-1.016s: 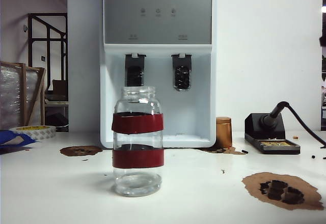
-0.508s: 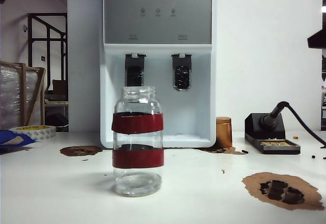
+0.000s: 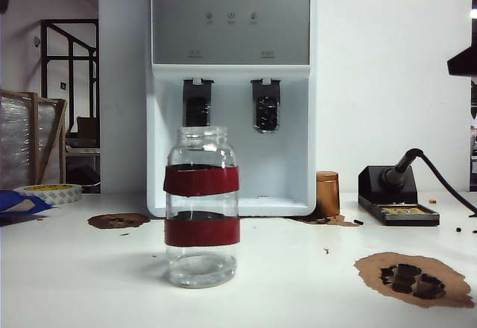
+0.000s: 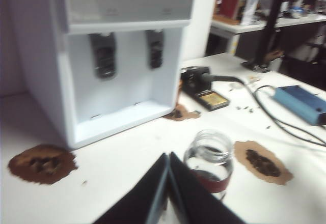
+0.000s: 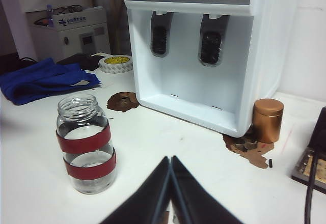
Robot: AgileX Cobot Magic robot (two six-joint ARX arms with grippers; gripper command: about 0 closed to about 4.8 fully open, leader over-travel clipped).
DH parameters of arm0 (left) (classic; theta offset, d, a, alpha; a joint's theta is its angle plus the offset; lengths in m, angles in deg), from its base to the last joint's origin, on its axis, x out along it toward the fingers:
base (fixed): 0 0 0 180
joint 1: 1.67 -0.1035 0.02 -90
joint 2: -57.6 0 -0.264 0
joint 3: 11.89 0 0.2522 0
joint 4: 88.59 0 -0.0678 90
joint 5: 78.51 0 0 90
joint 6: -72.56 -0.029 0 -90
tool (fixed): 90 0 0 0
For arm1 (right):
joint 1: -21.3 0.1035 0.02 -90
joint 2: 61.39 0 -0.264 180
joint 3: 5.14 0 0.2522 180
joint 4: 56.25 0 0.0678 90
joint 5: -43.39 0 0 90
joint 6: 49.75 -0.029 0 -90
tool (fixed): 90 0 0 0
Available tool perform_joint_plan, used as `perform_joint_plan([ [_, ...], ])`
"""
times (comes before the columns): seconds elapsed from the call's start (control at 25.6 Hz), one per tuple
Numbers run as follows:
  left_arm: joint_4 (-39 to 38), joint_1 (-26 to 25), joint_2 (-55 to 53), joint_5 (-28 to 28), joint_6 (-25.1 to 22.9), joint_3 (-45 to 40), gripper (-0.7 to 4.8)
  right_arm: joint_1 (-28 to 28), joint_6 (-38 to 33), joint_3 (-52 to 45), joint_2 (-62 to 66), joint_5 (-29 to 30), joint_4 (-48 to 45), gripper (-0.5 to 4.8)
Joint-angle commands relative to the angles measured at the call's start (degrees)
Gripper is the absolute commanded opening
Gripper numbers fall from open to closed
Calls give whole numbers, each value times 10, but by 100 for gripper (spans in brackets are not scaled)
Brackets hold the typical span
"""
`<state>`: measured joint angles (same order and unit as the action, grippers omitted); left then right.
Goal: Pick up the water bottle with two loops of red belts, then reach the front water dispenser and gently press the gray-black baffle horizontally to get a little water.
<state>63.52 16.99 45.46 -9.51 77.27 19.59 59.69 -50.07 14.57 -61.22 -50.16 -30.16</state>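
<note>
The water bottle [image 3: 202,205], clear glass with two red bands and an open mouth, stands upright on the white table in front of the water dispenser [image 3: 231,22]. The gray-black baffle [image 3: 266,112] is the right-hand lever in the dispenser's bay. My left gripper [image 4: 168,155] is shut and empty, hovering beside and above the bottle [image 4: 209,163] without touching it. My right gripper [image 5: 170,159] is also shut and empty, a good hand's width from the bottle [image 5: 85,145], facing the dispenser [image 5: 265,56] and its baffle [image 5: 211,46].
A copper-brown cylinder [image 3: 327,193] stands by the dispenser's right corner, and a soldering station [image 3: 395,197] with a cable is further right. Brown patches [image 3: 414,277] mark the table. A tape roll [image 3: 51,191] and blue cloth [image 5: 46,79] lie at the left.
Dark parts of both arms have come into the exterior view at the upper left and right edges. The bottle has not moved.
</note>
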Motion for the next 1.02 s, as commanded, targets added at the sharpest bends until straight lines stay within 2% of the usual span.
perform_joint_plan([
  [0.04,4,0,0,25,0,1,-5,0,-8,0,0,16,-8,-1],
  [0.23,-6,0,0,19,0,1,-5,0,-8,0,0,25,-8,-1],
  [0.39,-9,0,0,-8,0,1,-5,0,-8,0,0,25,-9,-1],
  [0.51,-9,0,0,-42,0,1,-5,0,-8,0,0,25,-9,-1],
  [0.59,-8,0,0,-86,4,1,-5,0,-8,0,0,25,-10,-1],
  [0.66,-4,0,0,-108,27,1,-4,0,-8,0,0,25,-13,-1],
  [0.86,-13,0,0,-77,45,2,-5,0,-8,0,0,25,-23,-1],
  [1.02,-21,0,0,-22,44,8,-4,0,-8,0,0,25,-26,-1],
])
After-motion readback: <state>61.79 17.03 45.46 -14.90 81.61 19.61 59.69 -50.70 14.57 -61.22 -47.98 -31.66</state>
